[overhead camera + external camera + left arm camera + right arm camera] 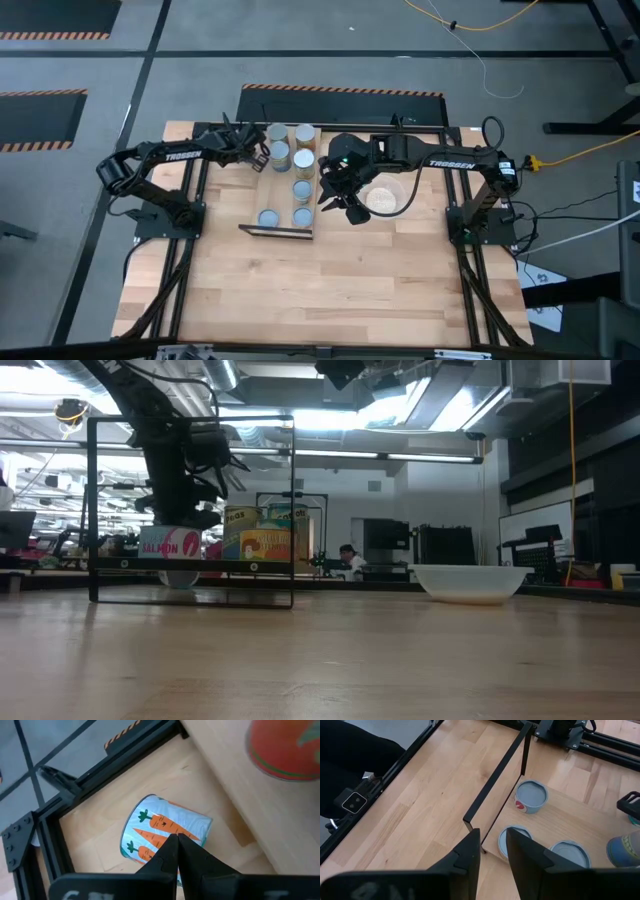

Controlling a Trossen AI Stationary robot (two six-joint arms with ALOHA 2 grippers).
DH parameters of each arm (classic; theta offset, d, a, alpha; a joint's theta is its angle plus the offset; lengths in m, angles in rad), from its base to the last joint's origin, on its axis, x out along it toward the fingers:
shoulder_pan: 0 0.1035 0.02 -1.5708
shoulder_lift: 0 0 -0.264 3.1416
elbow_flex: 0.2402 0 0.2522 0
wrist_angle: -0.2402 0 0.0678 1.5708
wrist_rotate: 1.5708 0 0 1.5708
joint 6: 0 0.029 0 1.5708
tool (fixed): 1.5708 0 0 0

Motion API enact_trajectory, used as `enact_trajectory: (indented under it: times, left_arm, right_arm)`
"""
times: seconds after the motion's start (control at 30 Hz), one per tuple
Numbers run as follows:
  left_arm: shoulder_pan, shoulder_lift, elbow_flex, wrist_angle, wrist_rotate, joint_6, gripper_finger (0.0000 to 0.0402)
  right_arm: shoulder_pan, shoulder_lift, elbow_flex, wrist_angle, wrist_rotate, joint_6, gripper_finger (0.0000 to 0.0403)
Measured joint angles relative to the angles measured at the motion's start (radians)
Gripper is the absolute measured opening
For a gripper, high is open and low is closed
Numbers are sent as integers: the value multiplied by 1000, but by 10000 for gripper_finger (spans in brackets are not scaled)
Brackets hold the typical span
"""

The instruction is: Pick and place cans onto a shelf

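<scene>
step: reaching for carrot can | left gripper [262,155] clenched, empty, over carrot can [165,832] | right gripper [492,851] released above shelf [252,197] | next: grasp another can

We read "TROSSEN" on the left arm [182,155] and again on the right arm [451,163]; low down, a pink can [171,544] says "SALMON".

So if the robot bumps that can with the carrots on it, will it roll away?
Probably. The carrot can looks tipped on its round side, so a nudge could roll it. Its smooth label might slip in the left gripper, whose fingers are shut just in front of it. It looks stiff, unlikely to squash.
</scene>
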Motion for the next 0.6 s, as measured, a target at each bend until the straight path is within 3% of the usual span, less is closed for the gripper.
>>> enact_trajectory:
  times: [0.27,0.4,0.6]
  left_arm:
    - [-61,1,-1,-2,17,3,0]
    - [-78,9,-13,-79,58,2,0]
    - [-89,4,-8,-119,28,1,0]
  right_arm:
    - [0,0,0,0,0,0,99]
    - [0,0,0,0,0,0,99]
    - [0,0,0,0,0,-1,99]
